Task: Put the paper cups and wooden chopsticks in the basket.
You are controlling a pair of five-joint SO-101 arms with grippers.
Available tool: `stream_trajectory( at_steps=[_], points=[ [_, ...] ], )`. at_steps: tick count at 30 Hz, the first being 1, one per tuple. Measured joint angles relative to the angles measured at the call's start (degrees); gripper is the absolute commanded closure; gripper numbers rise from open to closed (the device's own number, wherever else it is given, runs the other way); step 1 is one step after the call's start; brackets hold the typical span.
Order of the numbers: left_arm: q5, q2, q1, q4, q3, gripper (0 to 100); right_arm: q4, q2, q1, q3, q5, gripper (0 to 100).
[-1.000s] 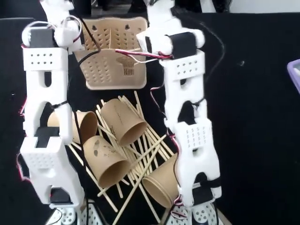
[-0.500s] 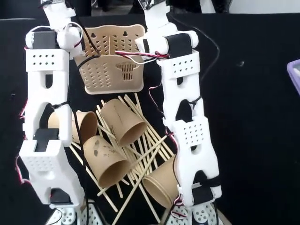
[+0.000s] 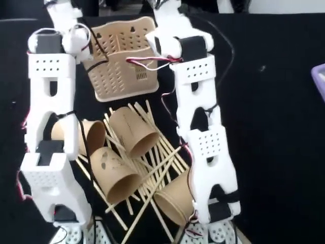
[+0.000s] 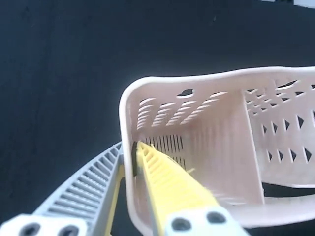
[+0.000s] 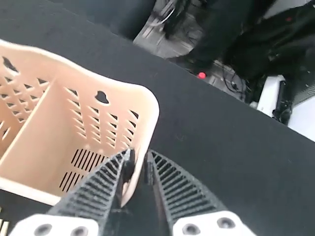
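The beige perforated basket (image 3: 122,76) is at the far side of the table, held between both arms and tilted. My left gripper (image 4: 129,147) is shut on one basket wall (image 4: 133,187), with the yellow finger (image 4: 167,182) inside and the grey finger (image 4: 83,187) outside. My right gripper (image 5: 137,160) is shut on the rim at a basket corner (image 5: 147,110). Several brown paper cups (image 3: 134,131) (image 3: 114,174) (image 3: 175,199) lie on their sides nearer the arm bases. They are mixed with a loose pile of wooden chopsticks (image 3: 155,165).
The table is covered in black cloth (image 3: 274,127), and its right half is open. A purple object (image 3: 320,79) sits at the right edge. Both white arms run alongside the cup pile, and one arm partly hides a cup (image 3: 86,136) on the left.
The basket, held by both grippers, has tipped more upright and twisted slightly, its right side now higher. The cups and chopsticks have not moved.
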Motion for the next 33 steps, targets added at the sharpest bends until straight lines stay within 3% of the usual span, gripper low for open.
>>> stream_trajectory(
  at_steps=[12, 16, 23, 33],
  points=[
    [0.09, 0.35, 1.58, -4.66, 0.70, 97, 2.55, -0.09, 3.43, -0.09, 0.00, 98.6],
    [-3.87, 0.18, 1.67, -5.45, 2.99, 97, 6.24, 1.58, 3.69, -0.35, 0.00, 98.5],
    [-8.26, -0.09, 1.67, -2.73, 2.81, 85, 10.20, 1.49, 3.69, -1.14, -0.09, 85.1],
    [-8.70, 0.18, 1.23, -1.23, -1.93, 84, 9.67, 0.70, 3.87, -0.97, -0.09, 84.3]
  ],
)
